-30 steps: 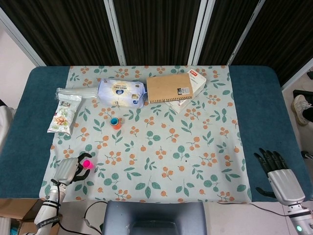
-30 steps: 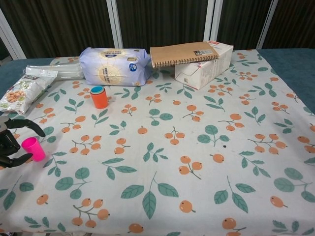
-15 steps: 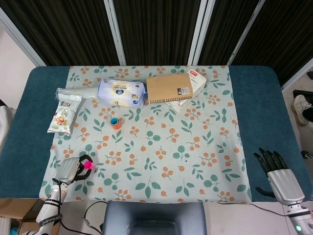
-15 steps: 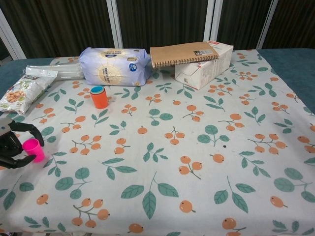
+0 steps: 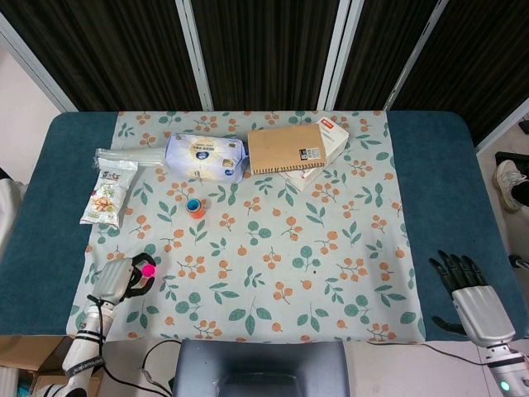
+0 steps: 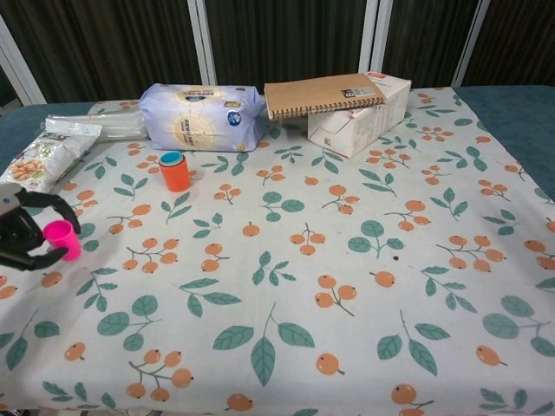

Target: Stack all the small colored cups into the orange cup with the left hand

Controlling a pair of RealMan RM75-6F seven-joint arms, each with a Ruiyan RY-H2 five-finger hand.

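Observation:
My left hand is at the near left of the table and grips a small pink cup, lifted a little off the cloth. The orange cup, with a blue cup nested in its top, stands farther back in front of the tissue pack. My right hand rests at the near right edge with its fingers spread, holding nothing; the chest view does not show it.
A blue tissue pack, a brown notebook lying on a white box, a snack bag and a clear packet line the back and left. The floral cloth covers the table.
My left hand closed its fingers around the pink cup and lifted it slightly, moving a little away from the table's front edge. The right hand has not moved.

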